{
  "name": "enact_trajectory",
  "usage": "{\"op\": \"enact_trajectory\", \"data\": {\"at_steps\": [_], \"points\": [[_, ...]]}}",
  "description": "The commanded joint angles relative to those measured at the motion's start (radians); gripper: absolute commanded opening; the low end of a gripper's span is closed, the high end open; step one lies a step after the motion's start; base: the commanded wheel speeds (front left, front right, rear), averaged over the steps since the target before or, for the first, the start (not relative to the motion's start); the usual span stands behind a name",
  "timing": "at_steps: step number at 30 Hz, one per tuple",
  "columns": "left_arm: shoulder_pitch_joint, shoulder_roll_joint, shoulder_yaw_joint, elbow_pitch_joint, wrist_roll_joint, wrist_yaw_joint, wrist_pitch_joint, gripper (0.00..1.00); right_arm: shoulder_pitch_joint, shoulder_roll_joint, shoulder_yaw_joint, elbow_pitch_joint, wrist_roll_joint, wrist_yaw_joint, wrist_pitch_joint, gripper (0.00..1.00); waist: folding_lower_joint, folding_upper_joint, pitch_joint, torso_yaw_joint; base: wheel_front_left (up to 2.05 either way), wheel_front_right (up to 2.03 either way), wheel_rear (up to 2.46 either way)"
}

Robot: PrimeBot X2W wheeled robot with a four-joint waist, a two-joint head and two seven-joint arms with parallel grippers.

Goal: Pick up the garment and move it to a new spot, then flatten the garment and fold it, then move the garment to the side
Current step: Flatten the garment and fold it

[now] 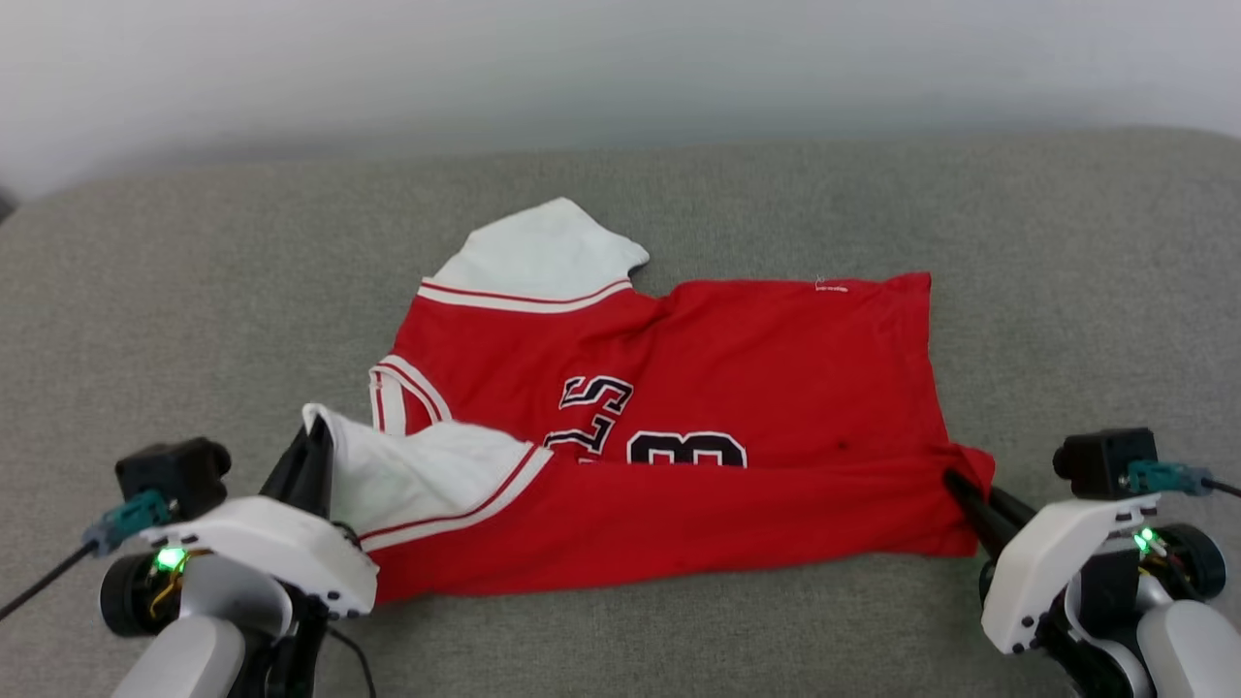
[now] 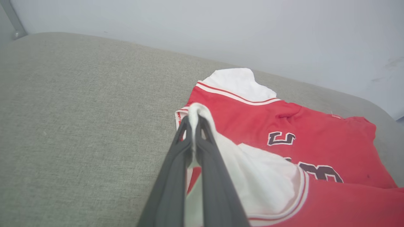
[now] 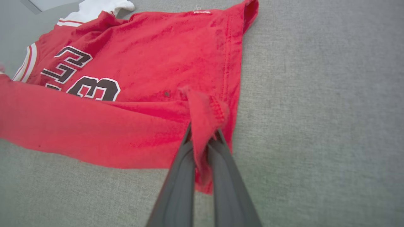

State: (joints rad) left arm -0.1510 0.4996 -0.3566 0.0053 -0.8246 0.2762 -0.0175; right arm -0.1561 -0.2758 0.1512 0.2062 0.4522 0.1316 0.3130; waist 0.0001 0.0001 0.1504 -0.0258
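The garment is a red shirt with white sleeve ends and dark lettering, spread across a grey cushioned surface. Its near edge is lifted and folded over the body. My left gripper is shut on the white end of the near sleeve, at the shirt's left. My right gripper is shut on the red bottom corner, at the shirt's right. The far sleeve lies flat at the back. In the right wrist view the garment lies beyond the fingers.
The grey cushioned surface stretches to all sides of the shirt. A pale wall rises behind it. Both wrists carry small black camera blocks near the front edge.
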Motion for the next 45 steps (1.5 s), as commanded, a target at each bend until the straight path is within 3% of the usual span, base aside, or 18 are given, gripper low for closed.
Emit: {"op": "enact_trajectory", "data": {"at_steps": [1,4,5,7,8,9,10,11,12,13,14,21,27,37,45], "points": [[-0.03,-0.005,-0.008,0.026,0.005,-0.013,-0.001,0.0,-0.026,0.003,0.005,0.016,-0.007,-0.002,-0.004,0.0,-0.0001,-0.0001,0.049,-0.004,0.0,0.0,0.0],[-0.074,-0.024,-0.016,0.09,-0.002,-0.035,-0.001,0.0,-0.059,0.003,0.029,0.048,-0.013,-0.002,-0.015,0.0,-0.0001,-0.0001,0.078,-0.008,0.0,0.0,0.0],[-0.085,-0.03,-0.02,0.114,-0.007,-0.044,0.001,0.0,-0.067,0.004,0.038,0.062,-0.012,-0.002,-0.017,0.09,-0.0001,-0.0001,0.084,-0.008,0.0,0.0,0.0],[-0.098,-0.041,-0.035,0.159,-0.019,-0.064,0.02,0.0,-0.078,0.001,0.055,0.089,-0.014,-0.002,-0.03,0.49,-0.0001,-0.0001,0.09,-0.01,0.0,0.0,0.0],[-0.107,-0.046,-0.035,0.18,-0.023,-0.073,0.017,0.0,-0.084,0.003,0.063,0.103,-0.012,-0.002,-0.037,1.0,-0.0001,-0.0001,0.091,-0.012,0.0,0.0,0.0],[-0.112,-0.051,-0.038,0.198,-0.03,-0.084,0.021,0.0,-0.088,0.004,0.07,0.116,-0.009,-0.002,-0.044,1.0,-0.0001,-0.0001,0.09,-0.013,0.0,0.0,0.0],[-0.116,-0.056,-0.041,0.218,-0.036,-0.092,0.023,0.07,-0.089,0.004,0.078,0.127,-0.005,-0.002,-0.05,1.0,-0.0001,-0.0001,0.089,-0.015,0.0,0.0,0.0],[-0.121,-0.06,-0.041,0.235,-0.041,-0.102,0.019,0.33,-0.09,0.003,0.087,0.134,-0.001,-0.002,-0.064,1.0,-0.0001,-0.0001,0.086,-0.015,0.0,0.0,0.0],[-0.125,-0.061,-0.04,0.25,-0.043,-0.11,0.014,0.51,-0.09,0.002,0.09,0.137,0.007,-0.002,-0.077,1.0,-0.0001,-0.0001,0.081,-0.016,0.0,0.0,0.0],[-0.127,-0.064,-0.038,0.265,-0.049,-0.118,0.01,0.83,-0.089,-0.001,0.095,0.136,0.01,-0.002,-0.097,1.0,-0.0001,-0.0001,0.074,-0.017,0.0,0.0,0.0],[-0.125,-0.07,-0.036,0.276,-0.055,-0.12,0.005,1.0,-0.086,-0.005,0.095,0.132,0.015,-0.002,-0.121,1.0,-0.0001,-0.0001,0.065,-0.017,0.0,0.0,0.0],[-0.099,-0.043,-0.028,0.287,-0.069,-0.133,0.02,1.0,-0.027,-0.017,0.067,0.071,0.021,-0.001,-0.259,1.0,-0.0001,-0.0001,-0.019,-0.019,0.0,0.0,0.0],[-0.06,0.035,-0.036,0.213,-0.09,-0.128,0.131,1.0,0.063,-0.008,-0.014,-0.027,-0.029,-0.002,-0.324,1.0,-0.0001,-0.0001,-0.116,-0.033,0.0,0.0,0.0],[0.012,0.215,-0.094,0.069,-0.163,-0.111,0.484,1.0,0.214,0.071,-0.121,-0.249,-0.136,-0.001,-0.248,1.0,-0.0001,-0.0001,-0.163,-0.084,0.0,0.0,0.0],[0.011,0.233,-0.126,0.119,-0.175,-0.071,0.589,1.0,0.231,0.124,-0.131,-0.338,-0.166,-0.002,-0.203,1.0,-0.0001,-0.0001,-0.097,-0.143,0.0,0.0,0.0]]}}
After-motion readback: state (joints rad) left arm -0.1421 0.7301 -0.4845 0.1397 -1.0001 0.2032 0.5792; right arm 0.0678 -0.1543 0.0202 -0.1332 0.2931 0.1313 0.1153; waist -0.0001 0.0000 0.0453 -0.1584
